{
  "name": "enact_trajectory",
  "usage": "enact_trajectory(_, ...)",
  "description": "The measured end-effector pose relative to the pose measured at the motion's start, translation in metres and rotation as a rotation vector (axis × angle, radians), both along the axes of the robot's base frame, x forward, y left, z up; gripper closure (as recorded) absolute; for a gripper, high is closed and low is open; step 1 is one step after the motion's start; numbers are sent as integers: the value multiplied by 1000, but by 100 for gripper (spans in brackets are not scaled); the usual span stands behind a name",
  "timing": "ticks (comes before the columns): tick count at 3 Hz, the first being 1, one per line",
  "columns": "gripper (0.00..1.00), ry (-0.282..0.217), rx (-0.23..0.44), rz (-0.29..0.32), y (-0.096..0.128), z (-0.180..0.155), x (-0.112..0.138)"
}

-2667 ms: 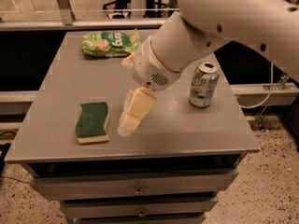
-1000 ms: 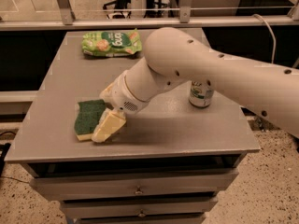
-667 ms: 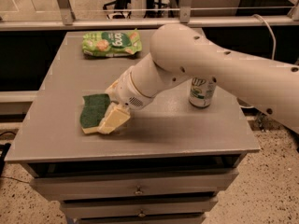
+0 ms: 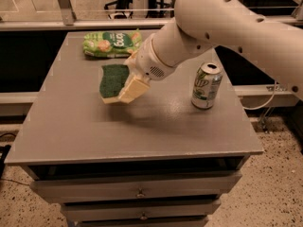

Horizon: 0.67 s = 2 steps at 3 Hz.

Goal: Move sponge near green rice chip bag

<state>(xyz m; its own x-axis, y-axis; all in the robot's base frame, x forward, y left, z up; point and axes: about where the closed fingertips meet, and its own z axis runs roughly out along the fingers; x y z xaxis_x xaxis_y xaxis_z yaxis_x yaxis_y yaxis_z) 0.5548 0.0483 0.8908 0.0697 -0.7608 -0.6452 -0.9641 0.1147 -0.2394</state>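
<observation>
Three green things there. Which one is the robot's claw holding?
The sponge, dark green over yellow, in the gripper mid-table. The chip bag lies behind it; the can stands apart.

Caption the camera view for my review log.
Pincer grips the dark-green-topped yellow foam sponge above the grey table, just short of the crinkly bright green chip bag.

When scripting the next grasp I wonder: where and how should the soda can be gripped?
Grip the soda can around its mid-body, from the side facing the gripper, which holds the sponge at mid-table: the can stands upright, round, straight-walled.
</observation>
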Motion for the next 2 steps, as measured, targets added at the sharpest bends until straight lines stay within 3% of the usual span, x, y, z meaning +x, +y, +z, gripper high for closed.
enact_trajectory(1,100,1,-1,1,0,0,0)
enact_trajectory(2,100,-38,-17,-47,-16,2,19)
